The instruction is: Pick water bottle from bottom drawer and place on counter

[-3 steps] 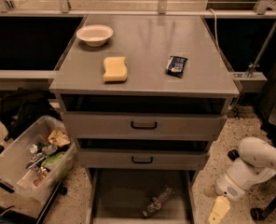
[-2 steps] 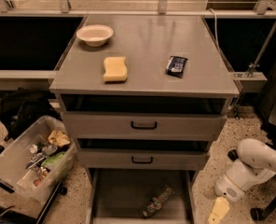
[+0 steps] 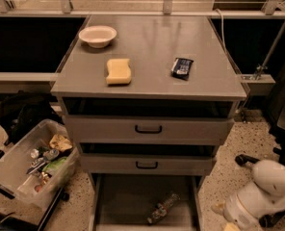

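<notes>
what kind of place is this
Probably a robot lab or workshop: grey metal drawer cabinet, plastic bin of clutter on the floor, and the gripper low at right beside the open bottom drawer.

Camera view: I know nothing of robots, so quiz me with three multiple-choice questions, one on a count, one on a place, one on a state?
1. How many things sit on the counter? A one; B three; C five.
2. Where is the water bottle? A on the counter; B in the bottom drawer; C held by the end effector.
3. The bottom drawer is: A pulled open; B shut; C taken out.

Answers:
1 B: bowl, sponge and snack packet.
2 B: it lies on the drawer floor, while the end effector is low at the right, beside the cabinet.
3 A: its floor shows.
</notes>
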`<state>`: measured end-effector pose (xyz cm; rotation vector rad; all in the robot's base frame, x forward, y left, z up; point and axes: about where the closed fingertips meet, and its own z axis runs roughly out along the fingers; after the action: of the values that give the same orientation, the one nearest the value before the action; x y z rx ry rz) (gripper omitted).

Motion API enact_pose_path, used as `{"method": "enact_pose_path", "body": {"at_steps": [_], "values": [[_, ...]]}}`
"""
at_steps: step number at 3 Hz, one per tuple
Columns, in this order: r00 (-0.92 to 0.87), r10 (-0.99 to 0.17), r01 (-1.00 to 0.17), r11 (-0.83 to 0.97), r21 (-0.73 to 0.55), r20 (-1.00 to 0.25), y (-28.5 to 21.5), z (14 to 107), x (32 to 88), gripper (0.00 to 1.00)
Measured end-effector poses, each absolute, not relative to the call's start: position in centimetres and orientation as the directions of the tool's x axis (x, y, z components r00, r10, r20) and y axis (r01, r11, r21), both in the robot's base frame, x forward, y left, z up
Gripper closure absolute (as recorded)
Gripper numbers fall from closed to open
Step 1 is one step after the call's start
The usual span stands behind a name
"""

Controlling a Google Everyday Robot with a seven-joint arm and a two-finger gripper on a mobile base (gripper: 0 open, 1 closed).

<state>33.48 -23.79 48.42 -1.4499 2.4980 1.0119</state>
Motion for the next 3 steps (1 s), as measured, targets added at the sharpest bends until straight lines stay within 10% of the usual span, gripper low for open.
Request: {"method": "enact_pose_path", "body": {"at_steps": [3], "values": [[-0.665, -0.57, -0.739, 0.599, 0.309, -0.483, -20.9, 42.5, 31.0, 0.0]]}}
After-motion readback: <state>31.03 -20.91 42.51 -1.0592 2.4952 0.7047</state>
